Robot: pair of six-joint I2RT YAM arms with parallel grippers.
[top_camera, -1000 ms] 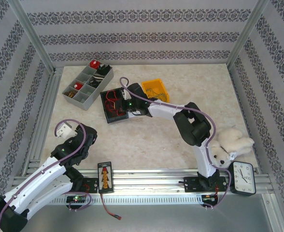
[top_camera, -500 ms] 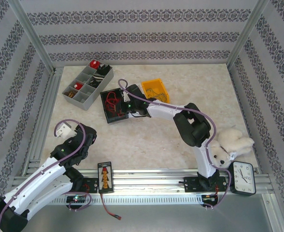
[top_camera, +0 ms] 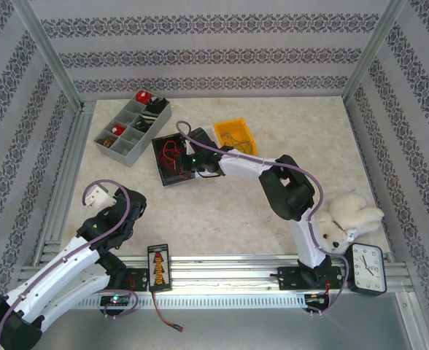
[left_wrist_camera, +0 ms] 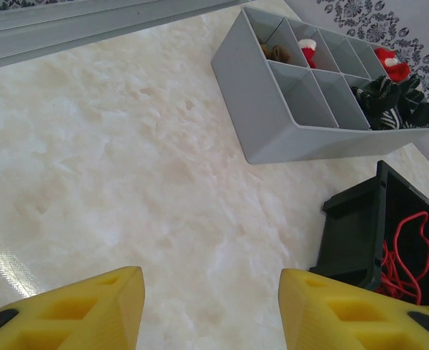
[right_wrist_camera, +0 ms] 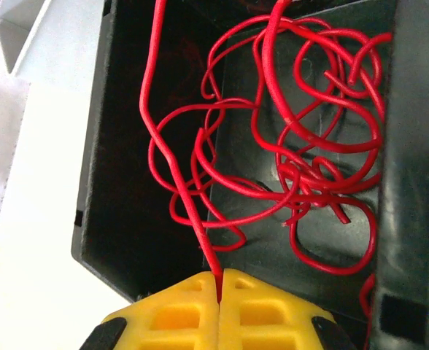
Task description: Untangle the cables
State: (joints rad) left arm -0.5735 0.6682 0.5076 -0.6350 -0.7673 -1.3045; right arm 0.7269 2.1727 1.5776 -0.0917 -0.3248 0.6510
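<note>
The cables [right_wrist_camera: 302, 168] are thin red wires, looped and knotted together on the floor of a black bin [right_wrist_camera: 120, 182]. My right gripper [right_wrist_camera: 218, 281] is shut on one red strand that runs up out of the tangle and over the bin's left half. From above, the right gripper [top_camera: 187, 159] reaches over the black bin [top_camera: 160, 171] at mid table, where the cables [top_camera: 172, 152] lie. My left gripper [left_wrist_camera: 211, 292] is open above bare table with nothing between its fingers; the black bin [left_wrist_camera: 353, 233] and the red cables [left_wrist_camera: 408, 248] lie ahead to its right. It hangs low at the near left [top_camera: 98, 195].
A grey divided organizer [top_camera: 133, 130] with small items stands at the far left, seen also ahead of the left gripper [left_wrist_camera: 295, 138]. A yellow bin [top_camera: 235, 135] sits right of the black bin. A plush toy [top_camera: 346, 219] and a clock [top_camera: 365, 267] are near right.
My right gripper has come down a little over the black bin, still pinching the red strand. The left arm has not moved.
</note>
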